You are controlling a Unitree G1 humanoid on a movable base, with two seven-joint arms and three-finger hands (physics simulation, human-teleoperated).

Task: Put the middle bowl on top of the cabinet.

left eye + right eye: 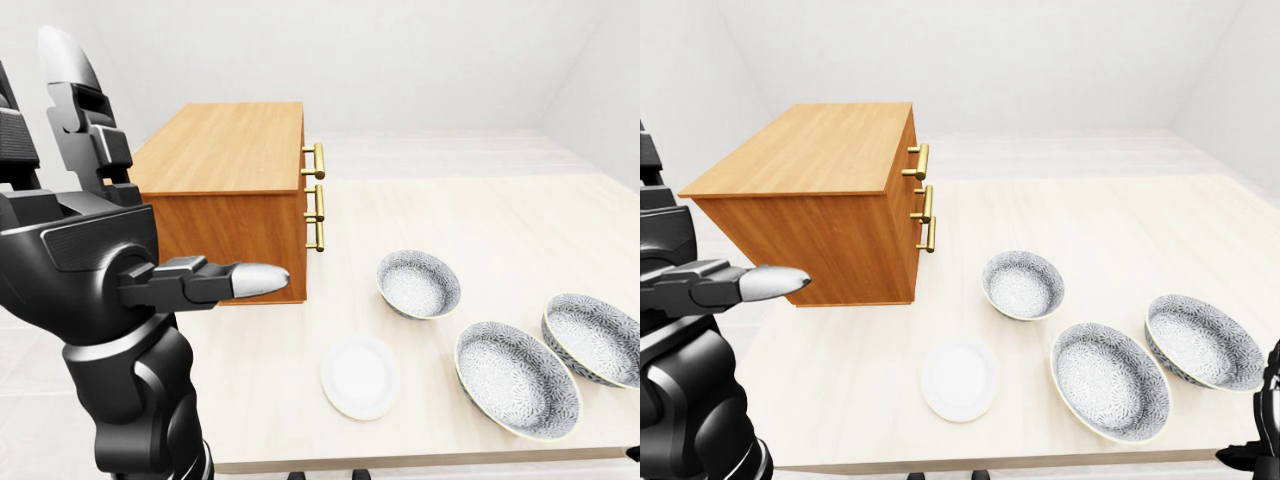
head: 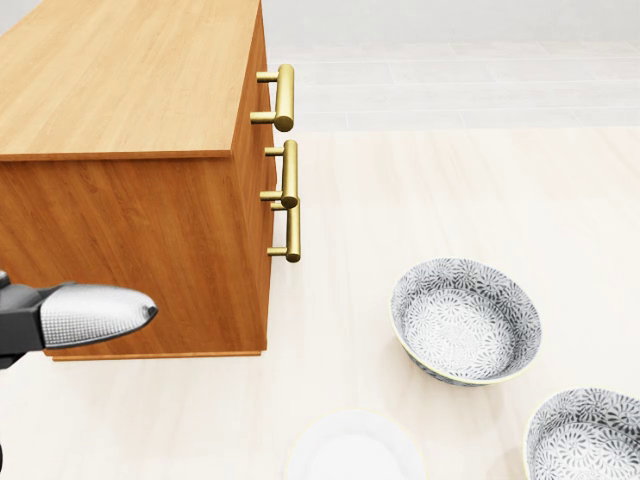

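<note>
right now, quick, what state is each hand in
Left hand: open, fingers spread, holding nothing.
Right hand: only a dark sliver shows at the right-eye view's bottom right edge; cannot tell.

The middle bowl (image 1: 1110,381), wide and shallow with a grey floral pattern and pale rim, sits upright on the table (image 1: 1090,220), nearest of three bowls, well right of the wooden cabinet (image 1: 810,150) with brass handles (image 1: 925,205).
</note>
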